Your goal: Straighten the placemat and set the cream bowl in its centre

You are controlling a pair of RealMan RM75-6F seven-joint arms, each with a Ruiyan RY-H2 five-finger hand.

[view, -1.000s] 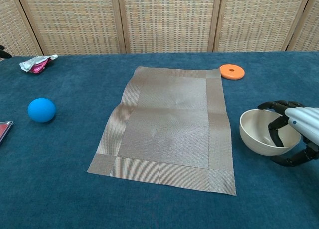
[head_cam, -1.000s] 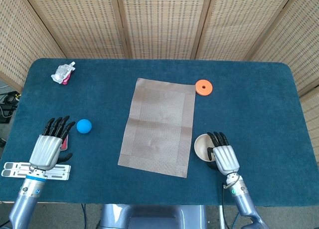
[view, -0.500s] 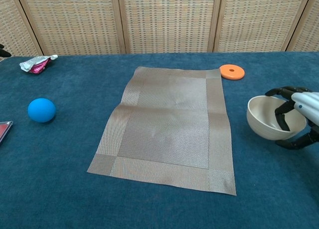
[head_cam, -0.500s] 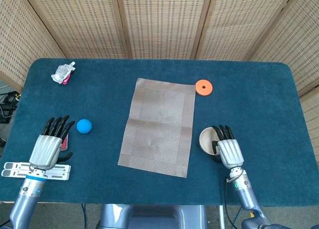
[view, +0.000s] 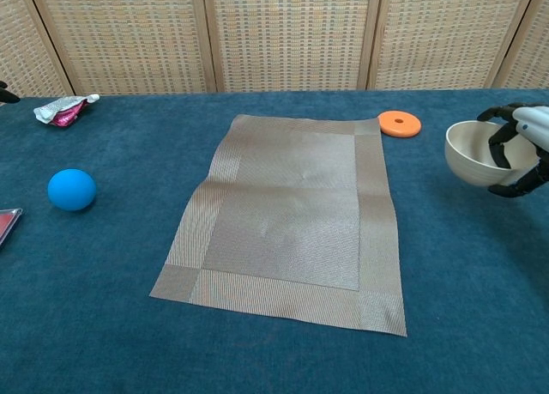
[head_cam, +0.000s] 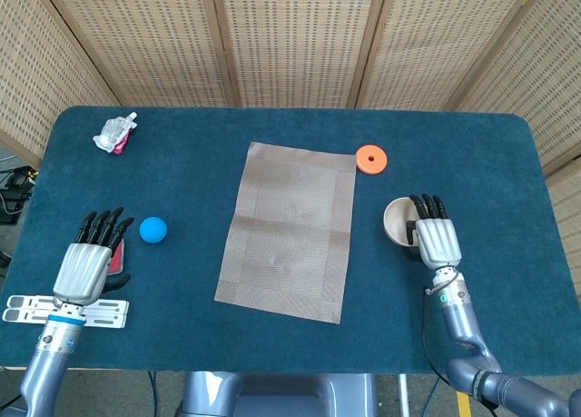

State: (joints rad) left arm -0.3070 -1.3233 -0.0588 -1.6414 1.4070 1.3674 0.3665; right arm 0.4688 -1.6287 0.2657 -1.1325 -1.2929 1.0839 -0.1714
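From overhead, the right hand point(head_cam: 436, 238) grips the cream bowl point(head_cam: 398, 222) by its rim, right of the skewed placemat point(head_cam: 290, 228). The left hand point(head_cam: 86, 266) lies released, fingers spread, near a blue ball point(head_cam: 152, 229).

From the chest, the bowl point(view: 477, 154) hangs tilted above the bench point(view: 103, 325), near an orange disc point(view: 400, 123).

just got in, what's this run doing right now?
The right hand holds the cream bowl by its rim, lifted off the table to the right of the placemat, near the orange disc. The placemat lies slightly askew on the blue table with nothing on it, so the bowl is not yet placed. The left hand rests open near the table's front left edge, beside the blue ball.
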